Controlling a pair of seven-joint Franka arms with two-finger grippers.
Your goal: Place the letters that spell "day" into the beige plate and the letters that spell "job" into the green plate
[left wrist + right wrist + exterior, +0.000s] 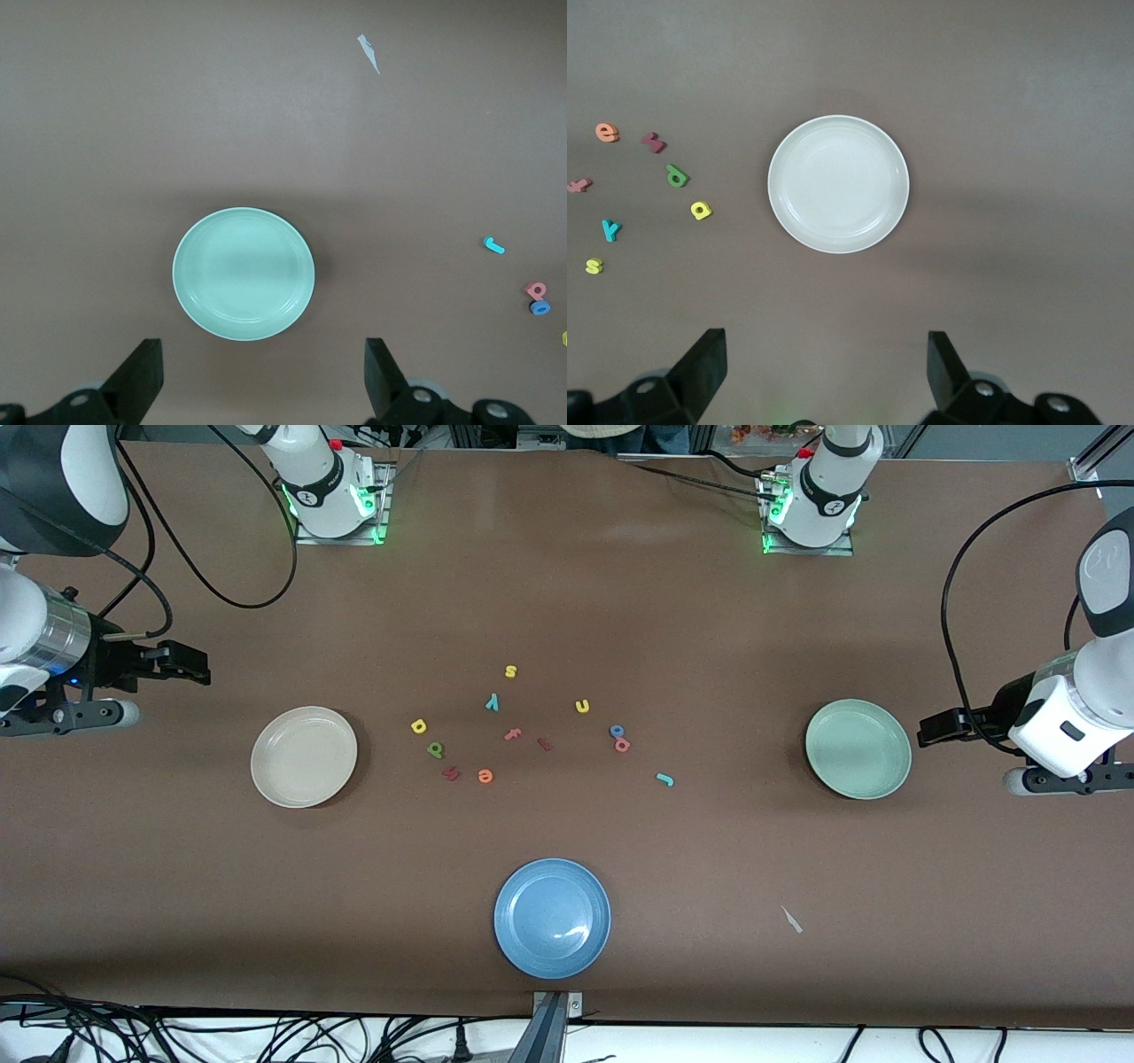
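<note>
Between the round beige plate (304, 756) and round mint-green plate (858, 748), tiny light foam letters (418, 726) are best pinched edgewise by either spread-apart, empty gripper (182, 662).

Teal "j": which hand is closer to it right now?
Left. The left hand hangs open at the green plate's outer edge, with the "j" just past that plate. The right hand waits open past the beige plate.

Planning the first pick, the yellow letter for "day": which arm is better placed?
Right. The right gripper, fingers open, hangs by the beige plate, and the yellow letter lies just beside that plate. The left gripper waits by the green plate.
</note>
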